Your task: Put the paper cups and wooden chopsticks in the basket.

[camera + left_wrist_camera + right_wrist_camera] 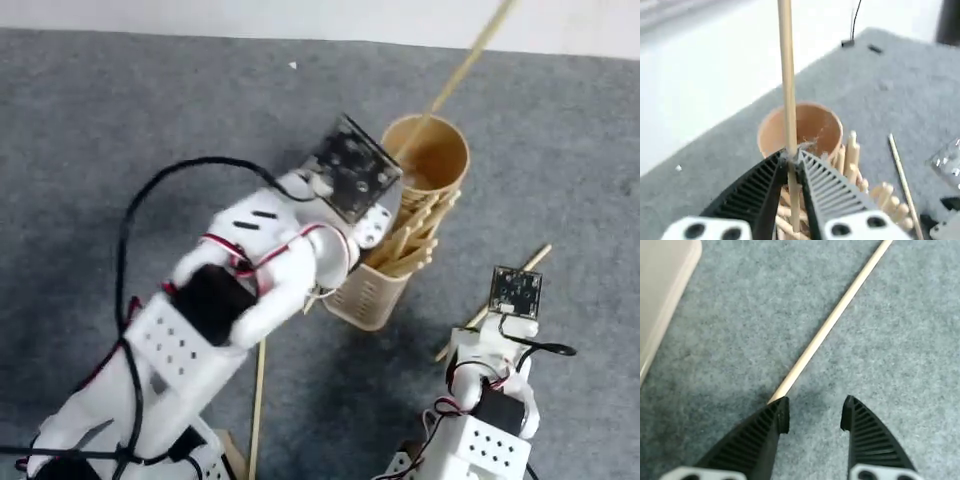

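Grey carpet worktop point(100, 120), two arms side by side. Nearest: one loose chopstick point(258, 400) lies flat beside the left arm, nothing on it. Right jaws hang low over the carpet, part open, gripping nothing. A second chopstick point(835, 315) lies flat with its near end right at one jaw tip, not between the two. My read: shift sideways until the stick is centred in the gap, and grab further along than the very end, or it'll likely pivot out on closing.

Next out: basket point(362, 297), a pale perforated tube with a bundle of chopsticks point(412, 240) poking from its mouth. Left jaws sit just above it, clamped on a held chopstick point(785, 75). The pinch is near one end, so most of the stick runs out beyond the tips, over the paper cup point(815, 125) and toward the worktop's far edge. Cup sits right against the bundle's tips on the far side. Can't tell if it's seated inside the basket or only beside the rim.

Step in hand, as I judge it: drop this stick into the basket. To do it well:
- aim the short lower end at a free gap in the bundle, not onto other tips
- bring the stick close to the basket's axis
- lower until the walls guide it, then release

Long overhang means a lot of lever. Released tilted, it probably tips out or knocks the cup. Basket looks light, so avoid side load.
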Motion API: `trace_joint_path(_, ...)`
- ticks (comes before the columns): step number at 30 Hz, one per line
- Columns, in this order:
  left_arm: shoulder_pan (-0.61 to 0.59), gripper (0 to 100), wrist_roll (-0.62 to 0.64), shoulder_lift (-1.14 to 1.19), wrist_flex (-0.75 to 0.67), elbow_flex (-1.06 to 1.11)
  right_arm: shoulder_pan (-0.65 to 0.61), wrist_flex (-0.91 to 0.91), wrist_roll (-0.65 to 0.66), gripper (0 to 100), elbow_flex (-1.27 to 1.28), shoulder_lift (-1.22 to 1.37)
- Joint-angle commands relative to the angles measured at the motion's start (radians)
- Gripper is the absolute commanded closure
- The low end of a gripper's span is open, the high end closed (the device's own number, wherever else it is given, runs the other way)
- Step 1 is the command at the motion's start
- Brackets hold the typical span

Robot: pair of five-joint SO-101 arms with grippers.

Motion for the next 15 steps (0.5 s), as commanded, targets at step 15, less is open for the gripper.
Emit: trace_joint_path(15, -0.200, 85, -0.058, -0.005, 0.132, -0.265, 0.028, -0.113, 0.008, 81.3, -0.076, -0.002)
